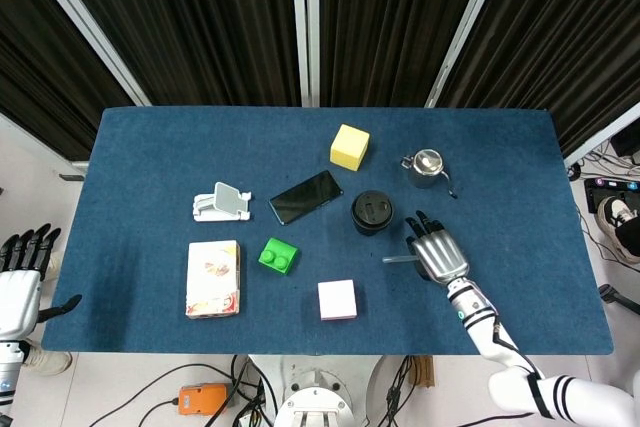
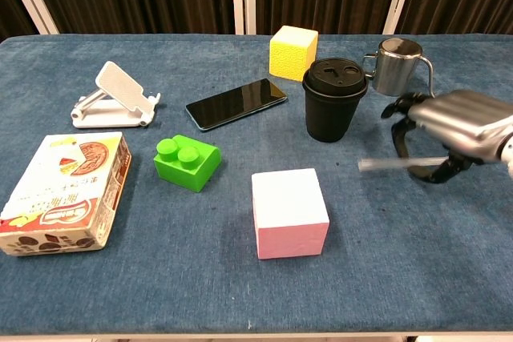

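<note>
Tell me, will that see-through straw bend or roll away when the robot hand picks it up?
The straw looks thin, straight and probably light, so it likely stays stiff. Being round, it could roll on the table. The right hand pinches only one end, so it might slip.

Right hand point(image 2: 453, 130) sat right of cup point(image 2: 334, 98), kettle point(image 2: 397, 66) behind it, straw point(image 2: 393, 164) under fingers. Cube point(image 2: 292, 51) behind cup, phone point(image 2: 236, 103) left. Brick point(image 2: 187, 162) between box point(image 2: 66, 192) and block point(image 2: 289, 211); stand point(image 2: 116, 96) behind box.
</note>
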Robot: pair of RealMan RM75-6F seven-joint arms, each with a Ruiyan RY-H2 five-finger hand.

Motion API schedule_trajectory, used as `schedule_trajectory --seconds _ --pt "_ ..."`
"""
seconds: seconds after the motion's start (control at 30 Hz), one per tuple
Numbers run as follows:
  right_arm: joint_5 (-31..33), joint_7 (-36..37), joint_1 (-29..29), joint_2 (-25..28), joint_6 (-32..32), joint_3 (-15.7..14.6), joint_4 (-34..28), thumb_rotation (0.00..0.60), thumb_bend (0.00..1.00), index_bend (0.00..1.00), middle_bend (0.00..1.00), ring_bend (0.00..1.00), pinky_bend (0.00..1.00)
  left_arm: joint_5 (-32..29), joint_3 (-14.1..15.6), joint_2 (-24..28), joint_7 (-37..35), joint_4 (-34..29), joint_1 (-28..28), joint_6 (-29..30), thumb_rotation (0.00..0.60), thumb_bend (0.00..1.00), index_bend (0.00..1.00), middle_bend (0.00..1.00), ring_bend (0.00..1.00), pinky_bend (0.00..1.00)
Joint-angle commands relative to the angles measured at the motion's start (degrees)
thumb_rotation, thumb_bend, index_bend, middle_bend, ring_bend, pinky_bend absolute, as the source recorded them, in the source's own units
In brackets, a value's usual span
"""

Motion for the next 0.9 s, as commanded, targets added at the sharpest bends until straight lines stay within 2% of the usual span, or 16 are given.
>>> schedule_trajectory --seconds 0.03,0.2,0.37,0.47,0.6,0.73,0.9 --pt "-3.22 8.09 -1.42 3.94 4.47 2.03 -5.17 0.600 0.59 0.64 0.22 0.13 0.30 0.17 -0.08 0.12 0.10 -0.15 -0.09 0.09 0.600 0.00 0.00 0.04 0.00 0.00" --pt "-7.70 24.14 -2.74 11.39 8.77 5.45 -13.53 0.600 0.62 0.68 0.25 0.15 0.32 0.63 -0.20 0.52 0.71 -0.93 -0.35 0.22 0.600 0.00 0.00 0.04 0.00 0.00" --pt "-7.46 37.05 -1.92 13.81 9.60 9.69 -16.27 0.600 0.65 0.71 0.28 0.16 0.32 0.77 -0.34 0.81 1.33 -1.80 -0.58 0.19 0.600 0.00 0.00 0.04 0.00 0.00" --pt "-5.23 45.71 -0.29 11.82 8.79 12.83 -14.68 0.600 0.69 0.73 0.30 0.18 0.33 0.77 -0.42 0.95 1.69 -2.24 -0.67 0.17 0.600 0.00 0.00 0.04 0.00 0.00" --pt "-3.24 52.04 2.07 9.39 6.34 14.94 -12.03 0.600 0.71 0.74 0.31 0.19 0.33 0.76 -0.34 1.11 2.13 -2.63 -0.70 0.06 0.600 0.00 0.00 0.04 0.00 0.00" --pt "-2.03 56.07 4.23 5.86 5.45 16.59 -8.59 0.600 0.71 0.73 0.31 0.19 0.33 0.43 -0.39 1.14 2.33 -2.88 -0.67 -0.05 0.600 0.00 0.00 0.04 0.00 0.00" --pt "-1.82 58.76 6.32 1.89 4.56 16.82 -4.38 0.600 0.71 0.73 0.31 0.19 0.33 0.18 -0.34 1.21 2.67 -3.16 -0.62 -0.20 0.600 0.00 0.00 0.04 0.00 0.00"
